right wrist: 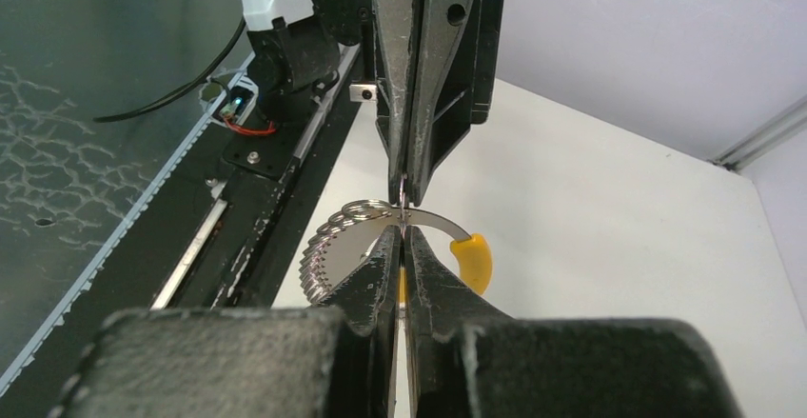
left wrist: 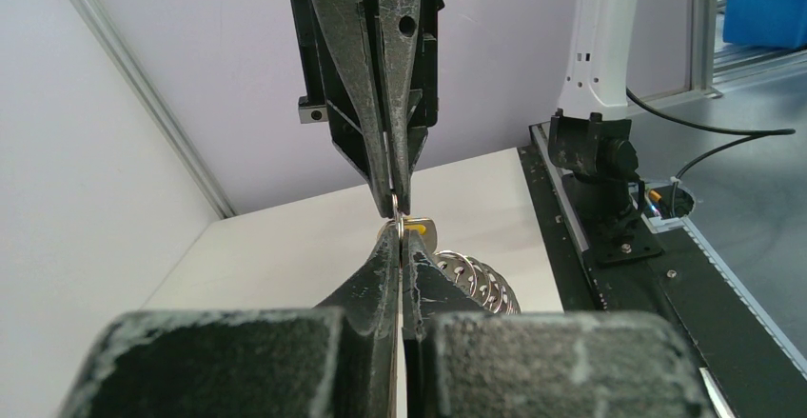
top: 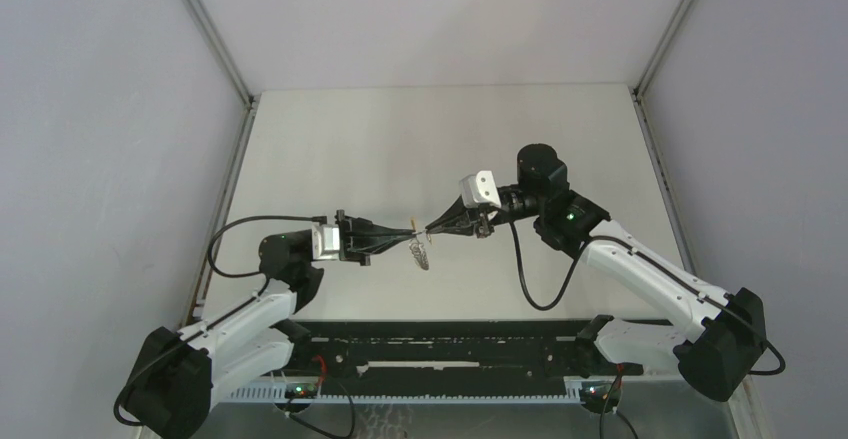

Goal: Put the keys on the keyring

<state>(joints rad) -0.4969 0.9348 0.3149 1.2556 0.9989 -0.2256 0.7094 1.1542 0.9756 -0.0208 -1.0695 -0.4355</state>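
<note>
Holding: both grippers meet tip to tip above table (top: 450,139), keyring (right wrist: 433,220) pinched btw them.
L gripper (top: 410,229): jaws narrow, clamped on ring's thin rim.
R gripper (top: 432,230): jaws narrow, clamped on same rim, just beside L tips.
Keyring pos.: lifted off table, hanging below the tips; yellow-orange section (right wrist: 473,258) on one side, grey coiled loops (right wrist: 328,247) on the other.
Keys: no green or orange key head identifiable; cannot tell if any is threaded.
Progress (est.): ring secured in both grippers; threading of keys unconfirmed, prob. still to do.
</note>
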